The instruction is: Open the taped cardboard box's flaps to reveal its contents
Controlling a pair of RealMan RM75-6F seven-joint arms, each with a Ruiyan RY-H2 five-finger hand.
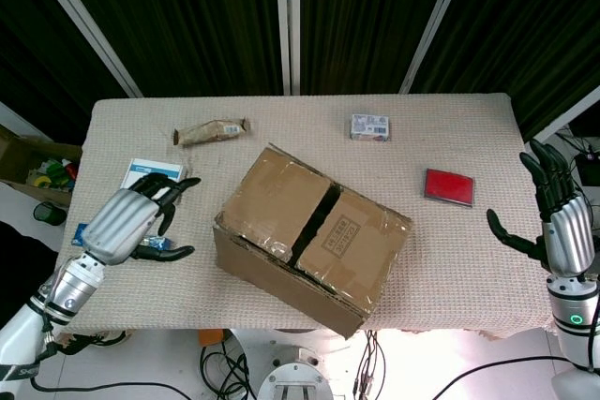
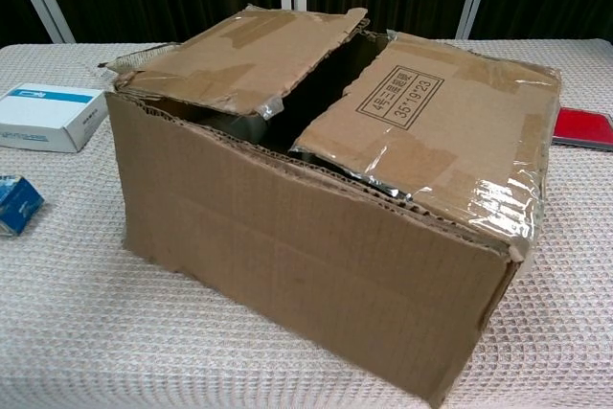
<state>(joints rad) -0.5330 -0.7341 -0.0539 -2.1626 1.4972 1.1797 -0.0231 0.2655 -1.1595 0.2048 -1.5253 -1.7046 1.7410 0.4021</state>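
The cardboard box (image 1: 309,236) (image 2: 316,208) stands upright in the middle of the table. Its two top flaps lie nearly flat, with a dark slit between them and torn clear tape along the edges. The inside is too dark to see. My left hand (image 1: 131,220) hovers to the left of the box, apart from it, with its fingers spread and holding nothing. At the table's right edge my right hand (image 1: 555,222) is raised, fingers apart, also holding nothing. Neither hand appears in the chest view.
A white and blue box (image 1: 150,171) (image 2: 48,117) and a blue packet (image 1: 159,250) (image 2: 17,203) lie by my left hand. A brown wrapper (image 1: 211,130), a small carton (image 1: 369,126) and a red case (image 1: 449,186) (image 2: 580,127) lie around the box.
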